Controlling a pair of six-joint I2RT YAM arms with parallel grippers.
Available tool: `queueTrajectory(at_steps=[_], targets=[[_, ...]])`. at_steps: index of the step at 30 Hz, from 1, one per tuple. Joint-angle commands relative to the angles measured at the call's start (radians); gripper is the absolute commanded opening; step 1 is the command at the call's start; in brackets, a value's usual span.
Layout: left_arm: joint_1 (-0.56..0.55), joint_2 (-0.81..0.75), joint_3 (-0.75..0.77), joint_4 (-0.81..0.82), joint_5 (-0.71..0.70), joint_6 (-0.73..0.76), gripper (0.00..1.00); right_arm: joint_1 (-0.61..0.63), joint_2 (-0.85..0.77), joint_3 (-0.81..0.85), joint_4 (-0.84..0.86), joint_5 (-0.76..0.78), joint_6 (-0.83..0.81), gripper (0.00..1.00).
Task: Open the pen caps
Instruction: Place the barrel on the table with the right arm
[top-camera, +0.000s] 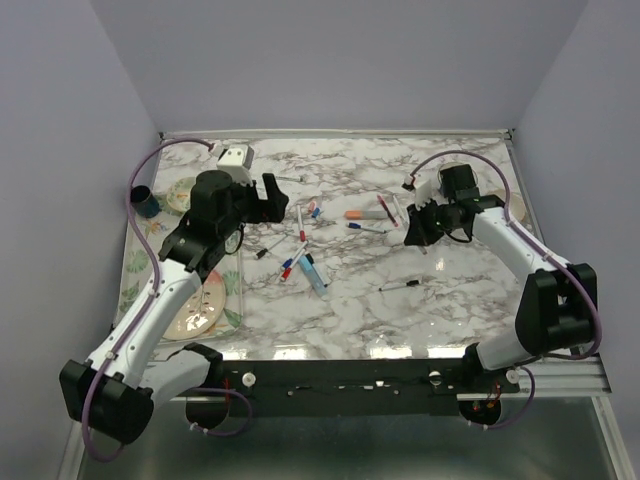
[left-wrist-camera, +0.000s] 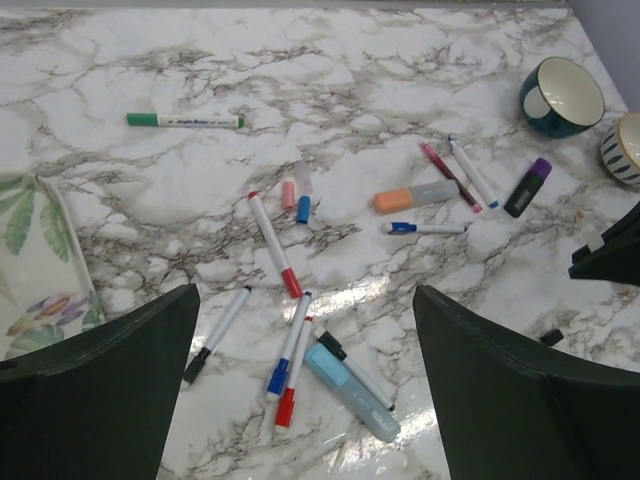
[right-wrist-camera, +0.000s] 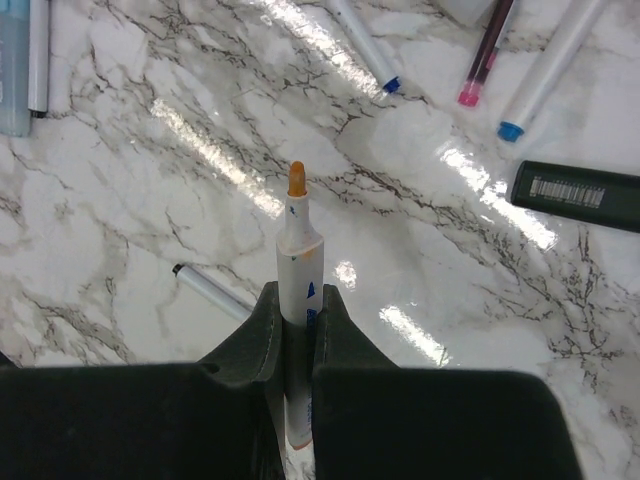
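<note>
My left gripper (top-camera: 266, 198) hangs open above the marble table (top-camera: 440, 300) with nothing between its wide black fingers (left-wrist-camera: 110, 380). Below it lie capped pens: a red-capped one (left-wrist-camera: 272, 243), a blue-capped one (left-wrist-camera: 288, 345), a black-capped one (left-wrist-camera: 215, 335) and a light blue highlighter (left-wrist-camera: 350, 392). Two loose pen caps, pink (left-wrist-camera: 288, 193) and blue (left-wrist-camera: 302, 208), lie side by side. My right gripper (right-wrist-camera: 297, 300) is shut on a white pen (right-wrist-camera: 299, 240) whose bare orange tip points away from the fingers; it hovers over the table at the right (top-camera: 415, 232).
More pens lie mid-table: an orange highlighter (left-wrist-camera: 415, 196), a green marker (left-wrist-camera: 185, 120), a black and purple marker (left-wrist-camera: 527, 187). A teal bowl (left-wrist-camera: 561, 95) stands far right. Flowered plates (top-camera: 200, 310) and a teal cup (top-camera: 145, 203) line the left edge.
</note>
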Motion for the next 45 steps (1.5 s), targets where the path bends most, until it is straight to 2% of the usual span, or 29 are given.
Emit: queueTrajectory(at_steps=[1,4,11,25,33,45], targets=[[0.006,-0.099,-0.112,-0.022,-0.07,0.087,0.98,-0.009,0.072,0.106,-0.023,0.047,-0.013,0.05],[0.006,-0.148,-0.173,-0.008,-0.095,0.101,0.99,-0.009,0.111,0.157,-0.036,0.059,-0.01,0.06],[0.006,-0.201,-0.196,-0.011,-0.117,0.115,0.99,-0.024,0.22,0.258,-0.069,0.076,-0.013,0.05],[0.006,-0.202,-0.198,-0.011,-0.109,0.118,0.99,-0.049,0.434,0.44,-0.112,0.136,-0.03,0.07],[0.006,-0.201,-0.199,-0.01,-0.112,0.121,0.99,-0.049,0.601,0.612,-0.181,0.112,-0.022,0.08],[0.006,-0.192,-0.199,-0.01,-0.11,0.123,0.99,-0.047,0.72,0.738,-0.232,0.093,0.001,0.15]])
